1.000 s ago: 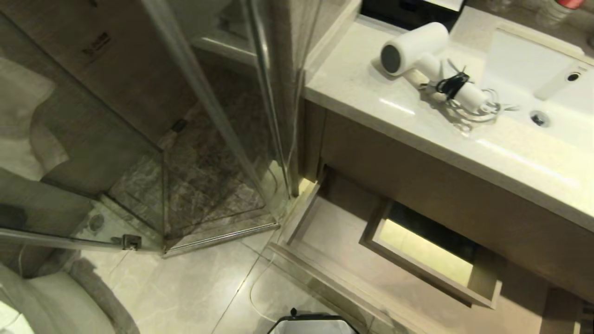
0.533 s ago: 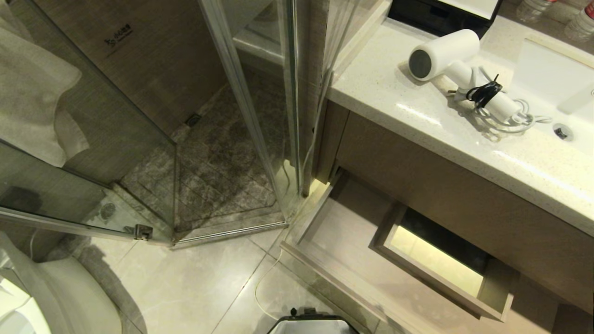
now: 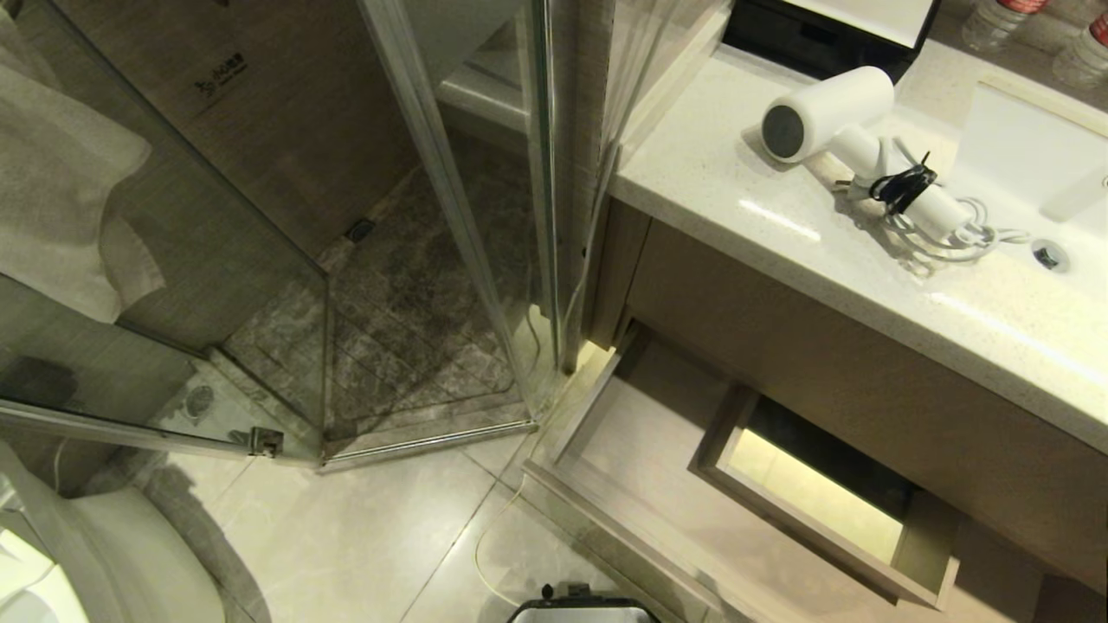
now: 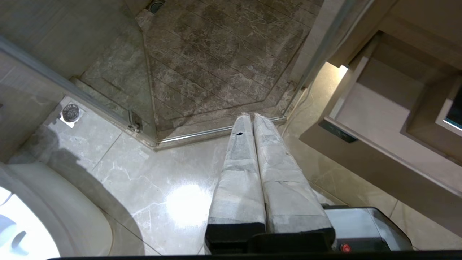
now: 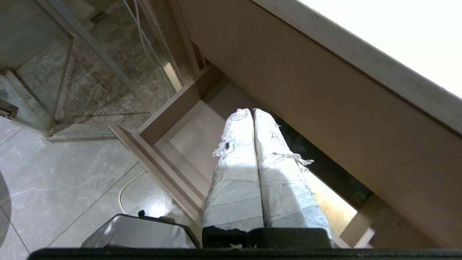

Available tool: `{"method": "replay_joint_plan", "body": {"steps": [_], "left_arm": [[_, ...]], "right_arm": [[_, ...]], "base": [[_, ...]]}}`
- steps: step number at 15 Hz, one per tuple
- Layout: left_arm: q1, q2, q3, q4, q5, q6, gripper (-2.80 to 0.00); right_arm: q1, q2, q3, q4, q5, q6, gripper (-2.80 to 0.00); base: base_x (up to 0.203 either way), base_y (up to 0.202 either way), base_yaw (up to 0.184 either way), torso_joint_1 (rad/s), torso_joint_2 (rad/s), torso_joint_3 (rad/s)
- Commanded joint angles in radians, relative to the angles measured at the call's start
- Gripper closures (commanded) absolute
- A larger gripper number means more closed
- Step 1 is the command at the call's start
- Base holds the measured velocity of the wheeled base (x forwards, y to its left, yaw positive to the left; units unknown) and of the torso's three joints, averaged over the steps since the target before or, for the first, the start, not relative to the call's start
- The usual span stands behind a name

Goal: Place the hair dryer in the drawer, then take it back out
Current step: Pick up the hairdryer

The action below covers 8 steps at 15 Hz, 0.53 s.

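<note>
The white hair dryer (image 3: 835, 117) lies on the pale vanity counter (image 3: 762, 225), its dark round end facing the counter's front edge and its cord bundled by a black tie. Below the counter, the light-brown drawer (image 3: 640, 437) stands pulled out, with a boxed rectangular cut-out (image 3: 814, 493) inside. Neither arm shows in the head view. My left gripper (image 4: 251, 116) hangs shut over the floor tiles beside the drawer (image 4: 379, 119). My right gripper (image 5: 251, 111) is shut and empty, pointing at the open drawer (image 5: 195, 130) under the vanity front.
A glass shower enclosure (image 3: 415, 216) stands to the left of the vanity. A sink basin (image 3: 1030, 164) lies right of the hair dryer, bottles (image 3: 995, 17) behind it. A toilet (image 3: 104, 554) sits at lower left. My base (image 3: 580, 610) shows at the bottom edge, a thin cable (image 3: 485, 536) on the floor.
The whole head view has shifted as the camera moved: the vanity and hair dryer now sit further right and lower in the picture. Nothing in the scene has itself moved.
</note>
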Motion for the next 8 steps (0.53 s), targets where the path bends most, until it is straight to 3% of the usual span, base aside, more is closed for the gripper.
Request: {"method": "replay_joint_plan", "body": {"steps": [1, 8], "left_arm": [[0.000, 0.000, 0.002, 0.000, 0.000, 0.000, 0.00], [0.000, 0.000, 0.002, 0.000, 0.000, 0.000, 0.00]], "right_arm": [[0.001, -0.039, 0.040, -0.001, 0.000, -0.002, 0.00], [-0.001, -0.039, 0.040, -0.001, 0.000, 0.000, 0.00]], "base": [[0.000, 0.000, 0.000, 0.267, -0.06, 0.179], [0.000, 0.000, 0.000, 0.322, -0.13, 0.181]]}}
